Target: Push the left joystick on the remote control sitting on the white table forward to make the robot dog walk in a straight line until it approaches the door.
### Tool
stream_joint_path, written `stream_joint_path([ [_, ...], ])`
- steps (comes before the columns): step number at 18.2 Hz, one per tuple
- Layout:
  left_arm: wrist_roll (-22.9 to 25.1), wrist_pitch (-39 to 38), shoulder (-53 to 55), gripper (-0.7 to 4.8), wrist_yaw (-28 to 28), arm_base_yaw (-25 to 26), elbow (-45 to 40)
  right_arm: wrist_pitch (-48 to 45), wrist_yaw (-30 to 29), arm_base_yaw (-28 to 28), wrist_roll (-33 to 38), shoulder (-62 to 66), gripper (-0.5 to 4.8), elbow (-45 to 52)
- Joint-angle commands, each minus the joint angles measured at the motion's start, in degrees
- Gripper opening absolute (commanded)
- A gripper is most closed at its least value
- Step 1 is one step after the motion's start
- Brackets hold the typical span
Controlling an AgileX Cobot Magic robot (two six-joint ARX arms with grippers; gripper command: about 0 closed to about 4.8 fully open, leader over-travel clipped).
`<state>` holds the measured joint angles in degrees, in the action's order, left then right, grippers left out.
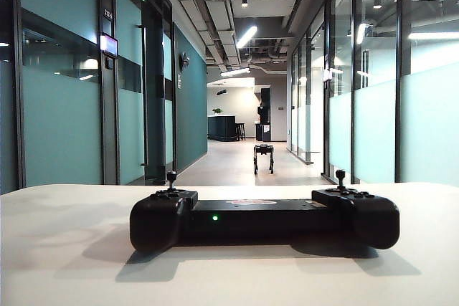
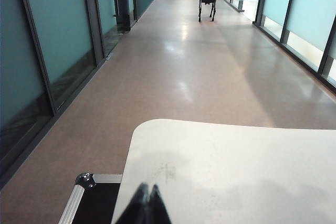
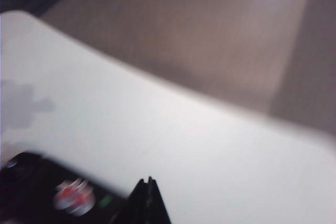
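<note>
The remote control (image 1: 264, 218) lies flat on the white table (image 1: 64, 249), near its front edge and roughly central, with a small green light lit on its middle bar. The left joystick (image 1: 171, 179) stands upright on the controller's left end; the matching right stick (image 1: 341, 178) stands upright on the right end. Nothing touches either stick in the exterior view.

The robot dog (image 1: 263, 157) stands on all four legs far down the corridor, on the brown floor (image 2: 173, 72) between glass walls, well apart from the table.

The left gripper (image 2: 146, 190) sits over the table's near left corner, its two fingertips pressed together with no gap and nothing between them. A black case with a metal edge (image 2: 79, 200) lies beside that corner.

The right gripper (image 3: 147, 184) is high above the table; the picture is blurred, but its tips meet in a closed point and hold nothing.
</note>
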<state>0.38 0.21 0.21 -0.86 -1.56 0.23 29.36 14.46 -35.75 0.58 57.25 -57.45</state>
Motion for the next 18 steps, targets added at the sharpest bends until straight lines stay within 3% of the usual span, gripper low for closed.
stream_joint_path([
  [1, 0.0, 0.5, 0.0, -0.05, 0.0, 0.0, 0.2, -12.3, -0.5, 2.9, -11.5, -3.8, -0.05, 5.3],
  [5, 0.0, 0.5, 0.0, -0.05, 0.0, 0.0, 0.2, -23.7, -0.7, 7.1, -12.7, -10.2, -0.05, 14.8],
  [12, 0.0, 0.5, 0.0, -0.05, 0.0, 0.0, 0.2, -24.4, -0.8, 16.7, -12.7, -23.5, -0.05, 30.1],
  [18, 0.0, 0.5, 0.0, -0.05, 0.0, 0.0, 0.2, -26.2, -7.8, 25.6, -12.7, -39.7, -0.05, 43.8],
])
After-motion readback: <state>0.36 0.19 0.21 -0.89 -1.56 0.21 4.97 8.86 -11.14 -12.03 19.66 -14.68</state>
